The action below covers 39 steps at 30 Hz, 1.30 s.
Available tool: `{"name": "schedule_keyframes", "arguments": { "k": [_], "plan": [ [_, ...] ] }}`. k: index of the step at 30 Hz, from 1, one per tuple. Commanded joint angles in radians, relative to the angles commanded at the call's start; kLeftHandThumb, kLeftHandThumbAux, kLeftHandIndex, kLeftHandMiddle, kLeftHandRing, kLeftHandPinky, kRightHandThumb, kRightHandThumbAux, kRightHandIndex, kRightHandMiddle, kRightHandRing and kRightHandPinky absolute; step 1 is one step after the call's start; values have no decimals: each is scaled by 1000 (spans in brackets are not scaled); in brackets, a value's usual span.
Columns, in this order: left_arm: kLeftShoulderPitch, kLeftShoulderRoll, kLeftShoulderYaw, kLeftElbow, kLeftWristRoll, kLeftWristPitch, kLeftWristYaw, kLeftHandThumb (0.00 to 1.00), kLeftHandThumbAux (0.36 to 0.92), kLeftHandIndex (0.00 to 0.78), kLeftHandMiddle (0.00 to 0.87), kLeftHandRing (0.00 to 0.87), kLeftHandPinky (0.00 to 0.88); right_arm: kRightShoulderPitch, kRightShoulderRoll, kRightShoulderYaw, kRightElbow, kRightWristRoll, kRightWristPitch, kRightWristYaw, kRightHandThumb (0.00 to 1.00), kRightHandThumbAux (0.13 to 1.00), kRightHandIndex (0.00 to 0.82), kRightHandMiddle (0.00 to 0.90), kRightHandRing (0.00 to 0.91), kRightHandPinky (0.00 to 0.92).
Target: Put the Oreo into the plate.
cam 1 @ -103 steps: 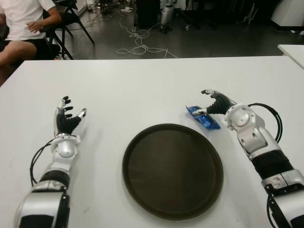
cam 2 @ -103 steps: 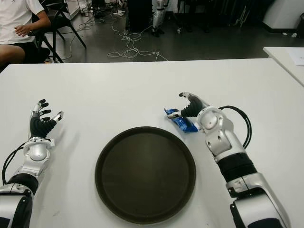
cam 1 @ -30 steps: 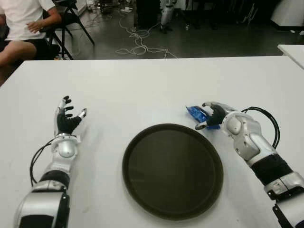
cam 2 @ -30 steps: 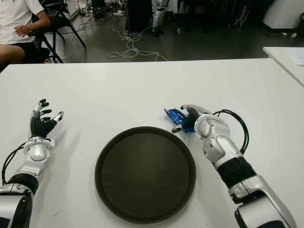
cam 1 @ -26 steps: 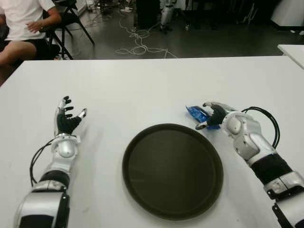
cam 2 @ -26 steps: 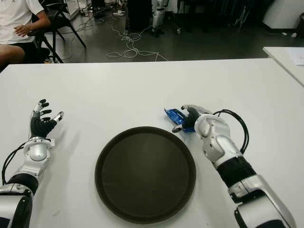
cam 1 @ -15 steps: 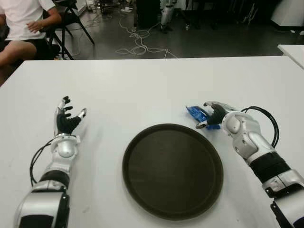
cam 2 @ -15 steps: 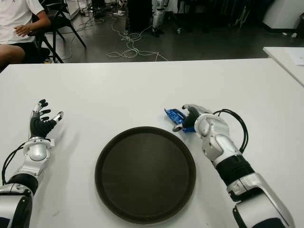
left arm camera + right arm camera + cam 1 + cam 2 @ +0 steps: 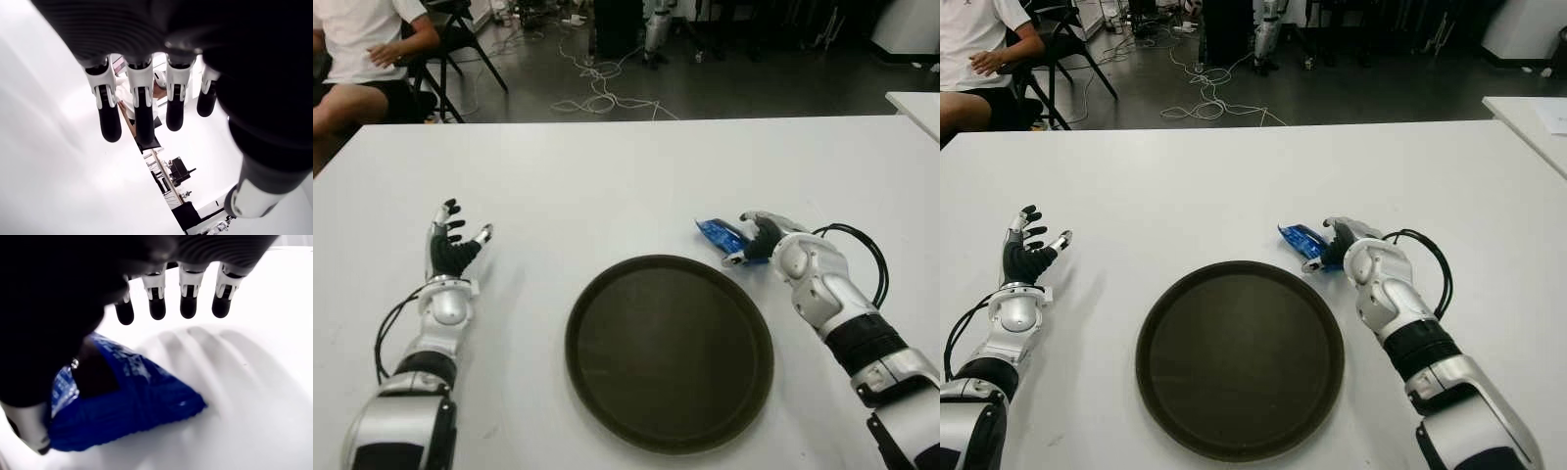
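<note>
Oreo (image 9: 719,236) (blue wrapper) lies on the white bench (image 9: 607,186), just past the far-right rim of the plate (image 9: 670,352), not in it. Long axis runs diagonally: far end points far-left, near end runs toward the near-right and goes under the right hand (image 9: 756,241). In the eye views the far-left end looks tipped up a little off the bench.

Right hand sits over the near-right part of the pack. In the right wrist view the thumb presses down on the wrapper, while the four fingers (image 9: 188,297) hang straight above the bench beyond it, not wrapped round. So a thumb contact only, fingers uncurled; no closed grip visible.

Left hand (image 9: 452,247) shows well to the left of the plate, palm raised, fingers spread and holding nothing (left wrist view shows them extended, nothing between).

Plate: dark, round, shallow rim, centred near the robot. Its far-right rim is just beside the Oreo's near end; whether they touch I cannot tell.

Room: bare bench stretches far and left of the Oreo and between the plate and the left hand. Bench far edge is well beyond the pack. A seated person (image 9: 357,49) shows at far left, beyond that edge.
</note>
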Motion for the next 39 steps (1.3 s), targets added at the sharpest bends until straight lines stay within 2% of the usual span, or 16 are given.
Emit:
{"name": "schedule_keyframes", "arguments": {
  "k": [12,20,27,34,37,39],
  "plan": [
    [-1,-1,0,1,1,0,3,218,719,97,168,195,218,-15,7,3,36,2,-22,-19,0,653,0,0,0,0],
    [1,-2,3,-1,-5,-7,-9,233,714,98,185,228,286,-31,18,2,67,13,-31,-13,0,647,0,0,0,0],
    [2,-4,4,-2,-6,-6,-1,237,726,111,184,216,254,-35,23,-6,95,25,-70,-26,0,636,0,0,0,0],
    [1,-4,3,-3,-7,-5,-3,228,712,104,169,192,233,-42,27,-11,115,31,-95,-36,0,630,0,0,0,0],
    [0,-3,3,-1,-8,0,-6,224,698,105,180,214,283,-48,30,-9,121,34,-102,-32,0,628,0,0,0,0],
    [0,-2,1,-1,-6,1,-5,222,695,109,185,220,278,-48,29,-9,120,36,-109,-33,0,628,0,0,0,0]
  ]
}}
